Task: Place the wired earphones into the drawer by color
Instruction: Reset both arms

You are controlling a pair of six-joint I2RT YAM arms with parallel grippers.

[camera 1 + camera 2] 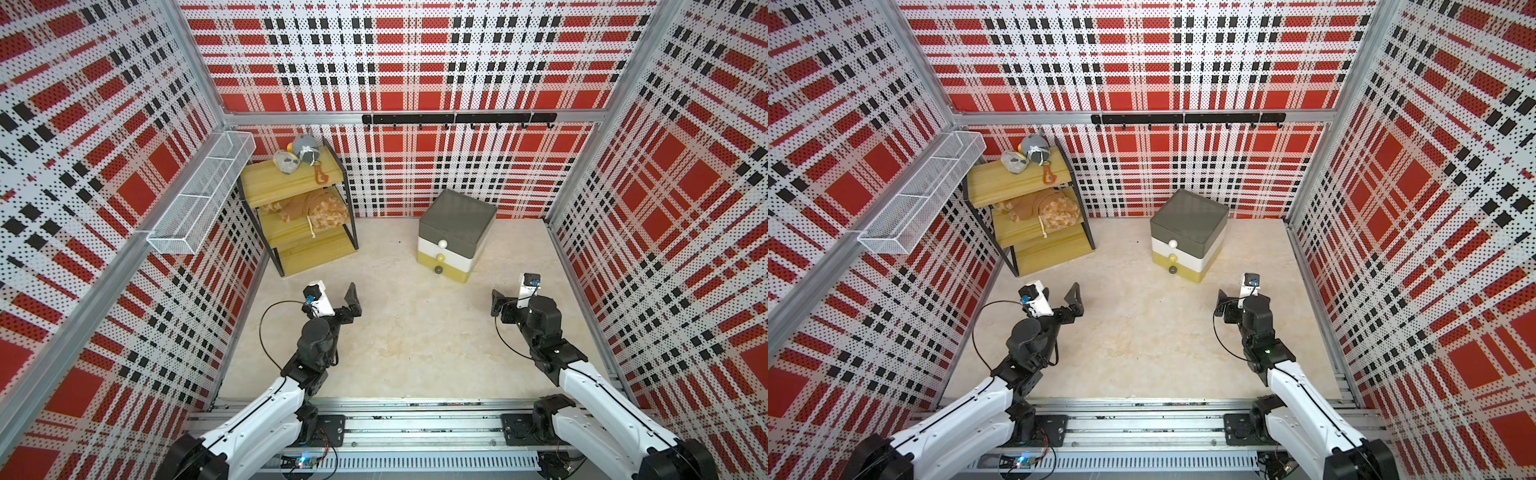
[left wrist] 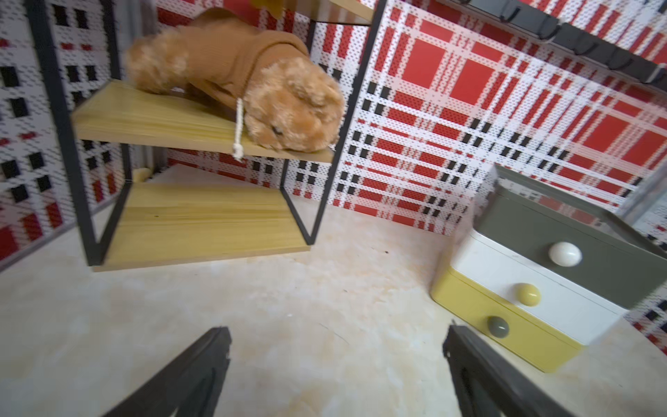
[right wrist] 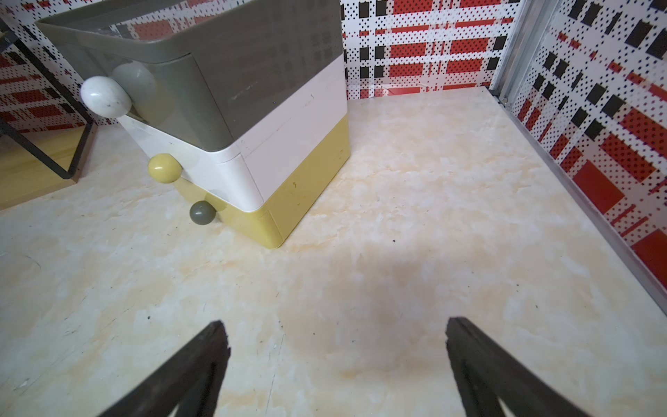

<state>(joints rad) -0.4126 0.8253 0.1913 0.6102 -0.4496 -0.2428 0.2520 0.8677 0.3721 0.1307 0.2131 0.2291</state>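
Surface: pale marbled tabletop [image 1: 395, 340]; red, black and white plaid pegboard walls [image 1: 415, 62]. The drawer [image 1: 455, 224] stands toward the back, right of the rack [image 1: 299, 216]: grey, white and yellow tiers with ball knobs. Left gripper [image 2: 335, 330] and right gripper [image 3: 335, 323] are both spread wide and empty.

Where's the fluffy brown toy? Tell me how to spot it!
Find the yellow wooden shelf rack in the far left corner. On its middle shelf lies the tan plush toy. It alone wears a brown hoodie with a white cord; the plush toys above are greyish.
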